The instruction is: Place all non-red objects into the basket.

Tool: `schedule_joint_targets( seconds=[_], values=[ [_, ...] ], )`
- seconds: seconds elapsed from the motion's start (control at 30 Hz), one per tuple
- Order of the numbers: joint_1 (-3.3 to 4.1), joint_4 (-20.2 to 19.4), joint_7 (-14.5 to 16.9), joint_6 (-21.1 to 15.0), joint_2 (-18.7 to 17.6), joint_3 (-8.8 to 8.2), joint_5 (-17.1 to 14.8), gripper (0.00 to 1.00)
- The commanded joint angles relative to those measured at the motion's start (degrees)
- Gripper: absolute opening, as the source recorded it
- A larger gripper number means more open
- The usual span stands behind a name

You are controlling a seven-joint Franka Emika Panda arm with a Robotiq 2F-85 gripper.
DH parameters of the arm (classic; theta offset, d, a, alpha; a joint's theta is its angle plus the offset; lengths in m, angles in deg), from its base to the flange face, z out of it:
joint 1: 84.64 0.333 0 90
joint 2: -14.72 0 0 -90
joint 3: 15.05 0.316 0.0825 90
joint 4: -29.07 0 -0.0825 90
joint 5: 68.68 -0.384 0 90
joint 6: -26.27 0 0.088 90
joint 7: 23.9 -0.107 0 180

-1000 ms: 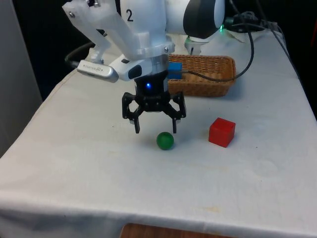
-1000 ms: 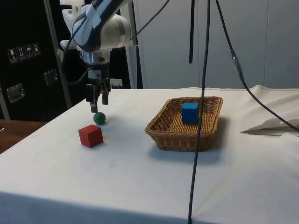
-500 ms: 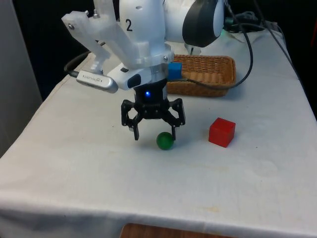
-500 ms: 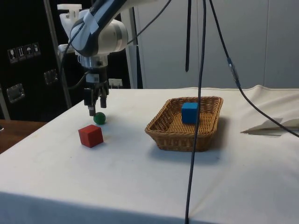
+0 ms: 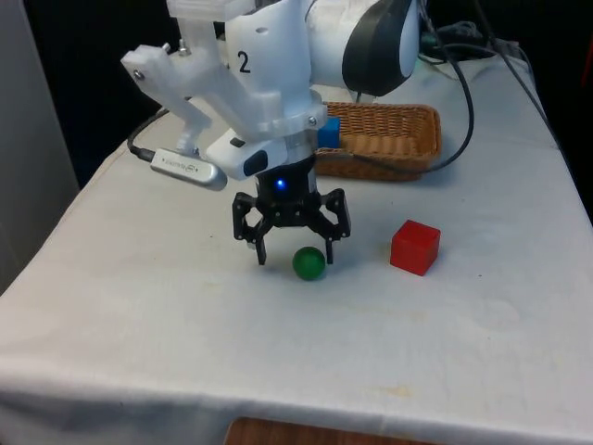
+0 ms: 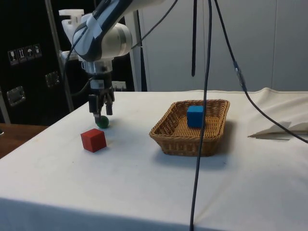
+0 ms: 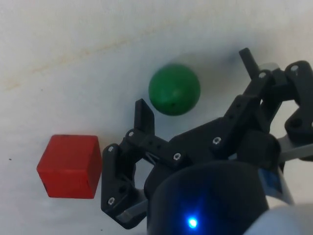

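A green ball (image 5: 309, 263) lies on the white cloth, with my gripper (image 5: 295, 258) open and low over it. The ball sits between the two fingers, closer to the finger on the front view's right. The wrist view has the green ball (image 7: 174, 89) between the spread fingertips (image 7: 143, 111) of the gripper (image 7: 194, 79), not touched by either. From the side, the gripper (image 6: 100, 114) partly covers the ball (image 6: 102, 123). A blue cube (image 5: 326, 130) (image 6: 195, 116) rests inside the wicker basket (image 5: 398, 158) (image 6: 183, 142).
A red cube (image 5: 414, 247) (image 6: 93, 140) (image 7: 70, 166) stands on the cloth a short way from the ball, towards the front view's right. A black cable (image 6: 201, 120) hangs across the side view in front of the basket.
The gripper has come down, so its open fingers now straddle the green ball. The ball, red cube and basket have not moved.
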Motion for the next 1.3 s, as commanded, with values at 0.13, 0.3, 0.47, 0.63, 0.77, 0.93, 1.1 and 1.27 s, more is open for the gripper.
schedule_joint_targets(
  seconds=[0.13,0.3,0.47,0.63,0.77,0.93,1.1,1.27],
  values=[
    [-0.11,0.4,-0.5,0.9,-0.7,0.23,-0.1,1.00],
    [-0.11,0.5,-0.5,0.9,-0.9,0.29,-0.2,1.00],
    [-0.23,0.6,-0.6,0.9,-1.0,0.29,-0.3,1.00],
    [-0.29,0.7,-0.6,1.1,-0.7,0.11,-0.4,1.00],
    [-0.34,0.9,-0.7,1.3,-0.6,-0.06,-0.5,1.00],
    [-0.17,1.1,-1.0,1.3,-0.6,-0.46,-0.5,0.99],
    [-0.11,1.2,-1.1,1.3,-0.6,-0.52,-0.4,0.50],
    [-0.06,1.3,-1.2,1.3,-0.6,-0.57,-0.4,0.00]
  ],
)
